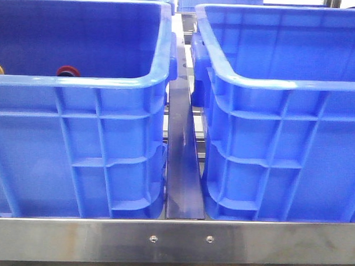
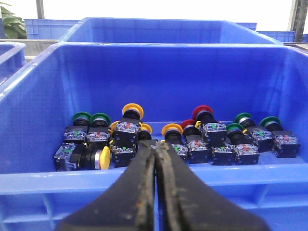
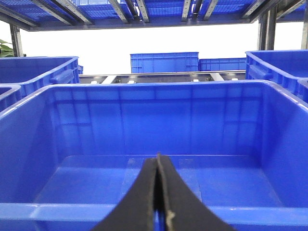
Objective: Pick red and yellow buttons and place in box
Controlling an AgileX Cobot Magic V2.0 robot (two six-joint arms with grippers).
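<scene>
Red button (image 2: 203,112): dark red domed cap, lying among the other buttons on the floor of the left crate (image 1: 80,83); in the front view its cap peeks over the near rim.
Yellow button (image 2: 132,110): orange-yellow cap, at about 9 o'clock from the red one, in the same crate.
Other buttons: green-capped ones (image 2: 99,118) at both ends of the cluster, more yellow ones between.
Box (image 1: 284,84): the right crate, at 3 o'clock from the left crate, a narrow gap between them.
My left gripper (image 2: 157,144): fingers pressed together, holding nothing, above the near rim of the button crate.
My right gripper (image 3: 158,159): fingers pressed together, holding nothing, above the near rim of the box.
Front rail (image 1: 174,241): steel bar at 6 o'clock of both crates.
</scene>
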